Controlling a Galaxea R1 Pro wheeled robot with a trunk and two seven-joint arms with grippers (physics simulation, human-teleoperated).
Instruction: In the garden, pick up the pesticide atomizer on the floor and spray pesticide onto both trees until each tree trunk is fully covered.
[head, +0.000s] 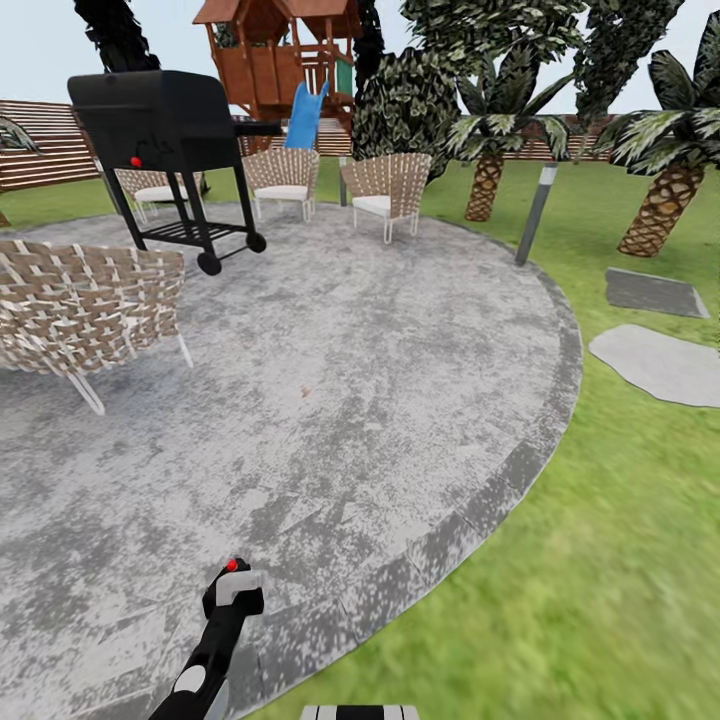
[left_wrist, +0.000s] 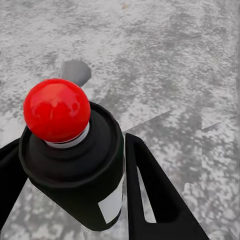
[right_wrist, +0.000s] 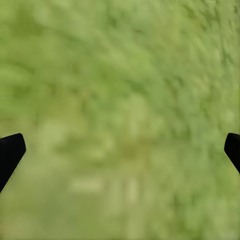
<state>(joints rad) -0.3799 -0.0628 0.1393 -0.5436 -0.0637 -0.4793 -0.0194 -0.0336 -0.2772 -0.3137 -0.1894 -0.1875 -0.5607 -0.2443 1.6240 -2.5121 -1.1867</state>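
My left gripper (head: 232, 603) is low in the head view, shut on the pesticide atomizer (head: 236, 583), over the round grey stone patio (head: 330, 400). In the left wrist view the atomizer (left_wrist: 75, 165) is a black bottle with a whitish label and a red ball top, clamped between the two black fingers (left_wrist: 150, 190). My right gripper (right_wrist: 120, 155) stands open over blurred green grass, with just its fingertips at the frame's sides. The two trees' trunks are in view.
A black grill (head: 165, 130) and several wicker chairs (head: 80, 310) stand on the patio's far and left parts. A grey lamp post (head: 535, 215), scaly palms (head: 660, 205), stepping stones (head: 665, 365), the playset with a blue slide (head: 305, 115) and a fence lie beyond. Lawn spreads to the right.
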